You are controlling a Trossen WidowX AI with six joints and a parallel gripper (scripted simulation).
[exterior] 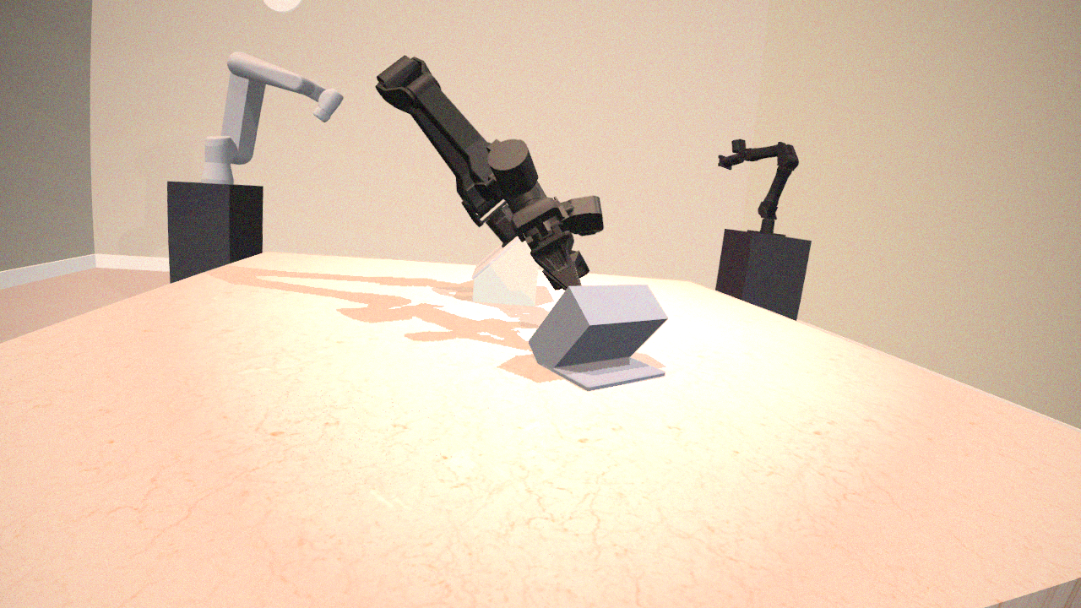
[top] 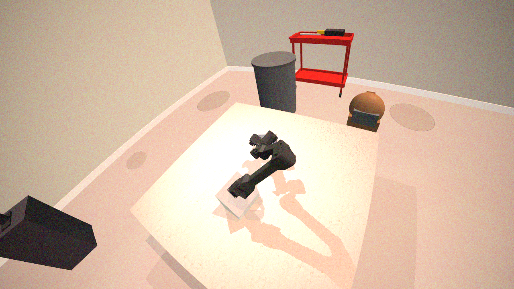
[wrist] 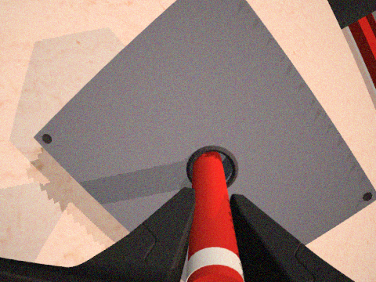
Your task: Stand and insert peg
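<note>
A red peg [wrist: 212, 219] with a white band near its rear end is between my fingers. My gripper [wrist: 211, 202] is shut on it. The peg's plain end is at the dark-rimmed hole [wrist: 233, 166] in the grey sloped panel [wrist: 204, 90] [exterior: 561, 333]. It overlaps the opening in the wrist view, with a dark gap showing at the right; how deep it reaches cannot be told. The white band is outside the hole, between the fingers' rear parts. In the exterior view the fingertips are behind the panel block's top edge, and the peg is hidden. In the top view the arm covers most of the panel.
The arm's pale wedge-shaped base [top: 235, 204] [exterior: 507, 281] stands on the table [top: 323, 172] [exterior: 302, 453]. Beyond the table are a grey bin [top: 276, 84], a red cart [top: 319, 77] and two other arms on dark pedestals [exterior: 198, 230] [exterior: 744, 268].
</note>
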